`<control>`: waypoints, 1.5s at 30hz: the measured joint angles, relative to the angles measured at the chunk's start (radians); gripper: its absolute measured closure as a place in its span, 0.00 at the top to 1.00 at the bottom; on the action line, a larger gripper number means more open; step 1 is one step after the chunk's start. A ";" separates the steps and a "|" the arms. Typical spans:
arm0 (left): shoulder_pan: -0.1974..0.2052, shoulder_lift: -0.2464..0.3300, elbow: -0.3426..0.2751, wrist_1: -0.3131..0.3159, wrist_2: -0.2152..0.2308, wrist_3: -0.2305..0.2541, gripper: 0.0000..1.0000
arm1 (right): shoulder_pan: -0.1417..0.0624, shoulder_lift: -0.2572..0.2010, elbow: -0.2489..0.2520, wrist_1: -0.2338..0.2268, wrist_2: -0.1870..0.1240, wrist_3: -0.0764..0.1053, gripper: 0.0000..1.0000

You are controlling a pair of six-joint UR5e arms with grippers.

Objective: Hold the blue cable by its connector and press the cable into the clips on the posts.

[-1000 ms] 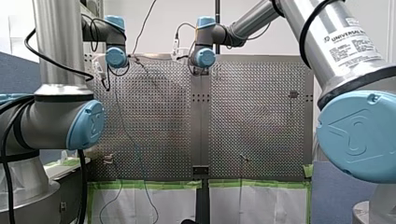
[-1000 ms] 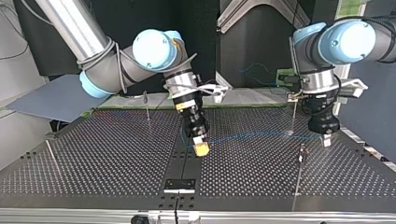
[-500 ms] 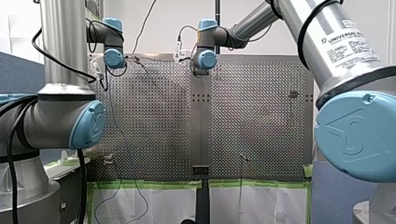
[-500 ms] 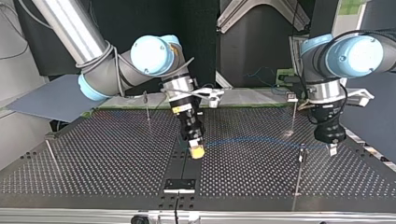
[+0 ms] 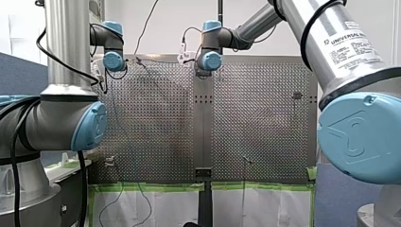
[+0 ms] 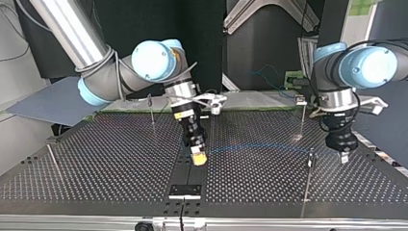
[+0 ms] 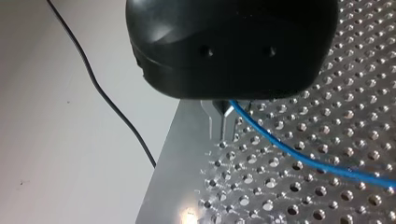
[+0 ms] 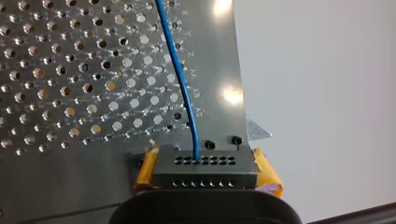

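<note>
**Cable Span and Nearest Post**

The thin blue cable point(image 6: 260, 146) runs crosswise over the perforated metal table point(image 6: 120, 163), stretched between both hands. The right hand point(image 8: 205, 171) clamps its yellow pads point(image 8: 144, 170) onto the dark grey block connector point(image 8: 205, 164). The left hand point(image 7: 223, 116), fingers narrow, pinches the cable just beside a slim metal post point(image 6: 308, 168).

Front cam: behind and above my shoulders, far back, looking across the perforated table point(image 5: 255, 118); my left arm point(image 5: 66, 127) at 9 o'clock, my right arm point(image 5: 359, 137) at 3. Top cam: opposite, high, facing me, sides crossed. Wrist cams: very close. Top and wrists share the blue cable point(image 7: 289, 151).
</note>
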 joint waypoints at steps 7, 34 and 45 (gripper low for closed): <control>0.003 -0.034 0.020 0.002 0.015 0.024 0.00 | -0.016 0.002 0.000 0.000 0.001 0.000 0.00; 0.022 -0.118 0.118 0.034 0.064 -0.048 0.00 | -0.062 0.036 -0.034 0.002 -0.007 -0.002 0.00; 0.032 -0.134 0.121 0.046 0.096 -0.058 0.00 | -0.073 0.039 -0.064 0.011 -0.023 -0.002 0.00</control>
